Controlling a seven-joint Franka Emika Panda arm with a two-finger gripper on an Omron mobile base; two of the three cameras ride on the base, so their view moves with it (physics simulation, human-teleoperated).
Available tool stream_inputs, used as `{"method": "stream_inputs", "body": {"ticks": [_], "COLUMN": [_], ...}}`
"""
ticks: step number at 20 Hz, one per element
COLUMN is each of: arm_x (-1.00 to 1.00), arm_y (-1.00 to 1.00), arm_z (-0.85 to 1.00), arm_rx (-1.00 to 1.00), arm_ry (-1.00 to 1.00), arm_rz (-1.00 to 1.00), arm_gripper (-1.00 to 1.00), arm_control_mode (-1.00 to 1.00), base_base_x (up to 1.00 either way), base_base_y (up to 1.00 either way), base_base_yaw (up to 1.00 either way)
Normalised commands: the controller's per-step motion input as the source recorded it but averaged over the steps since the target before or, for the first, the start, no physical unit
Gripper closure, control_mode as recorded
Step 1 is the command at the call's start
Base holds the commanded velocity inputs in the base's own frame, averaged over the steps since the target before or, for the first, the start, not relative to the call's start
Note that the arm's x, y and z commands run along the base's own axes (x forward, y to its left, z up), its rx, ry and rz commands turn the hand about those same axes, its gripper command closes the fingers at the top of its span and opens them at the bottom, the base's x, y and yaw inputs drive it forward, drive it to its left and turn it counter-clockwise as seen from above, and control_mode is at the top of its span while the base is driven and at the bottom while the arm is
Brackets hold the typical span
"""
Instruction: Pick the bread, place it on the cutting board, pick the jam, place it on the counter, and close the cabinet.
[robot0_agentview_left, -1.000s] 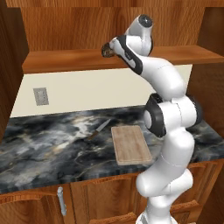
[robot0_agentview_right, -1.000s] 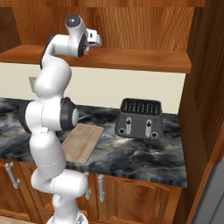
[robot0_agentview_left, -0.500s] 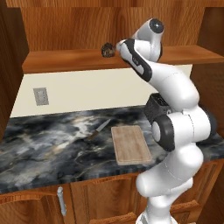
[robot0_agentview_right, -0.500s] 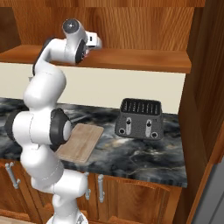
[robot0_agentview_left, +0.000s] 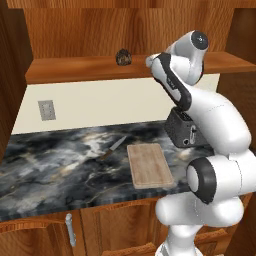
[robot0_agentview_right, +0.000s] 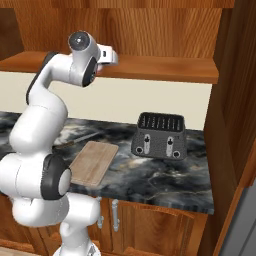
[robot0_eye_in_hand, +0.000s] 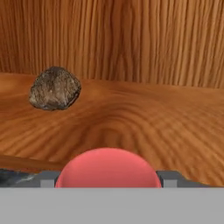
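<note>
Bread (robot0_eye_in_hand: 55, 88) on the cabinet (robot0_agentview_left: 125, 35) shelf.
Jam sits at the gripper (robot0_agentview_left: 150, 61); finger state unclear.

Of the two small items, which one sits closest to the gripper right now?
The jam, the pink-red one between the fingertips in the hand view. The bread, dark and speckled, lies farther back on the shelf.
</note>
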Motion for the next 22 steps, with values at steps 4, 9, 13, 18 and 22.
{"method": "stream_inputs", "body": {"ticks": [4,9,13,18,22], "arm_x": [-0.74,-0.74,-0.58,-0.36,-0.34], "arm_y": [-0.19,-0.16,-0.03,0.00,-0.03], "arm_z": [0.00,-0.02,-0.13,-0.25,-0.23], "arm_rx": [0.00,0.00,0.00,0.00,0.00], "arm_ry": [0.00,0.00,0.00,-0.01,-0.04], "arm_rz": [0.00,0.00,0.00,0.00,0.00], "arm_gripper": [1.00,1.00,1.00,1.00,1.00], "arm_control_mode": [-1.00,-1.00,-1.00,-1.00,-1.00], "base_base_x": [0.00,0.00,0.00,0.00,0.00], "base_base_y": [0.00,0.00,0.00,0.00,0.00], "base_base_yaw": [0.00,0.00,0.00,0.00,0.00]}}
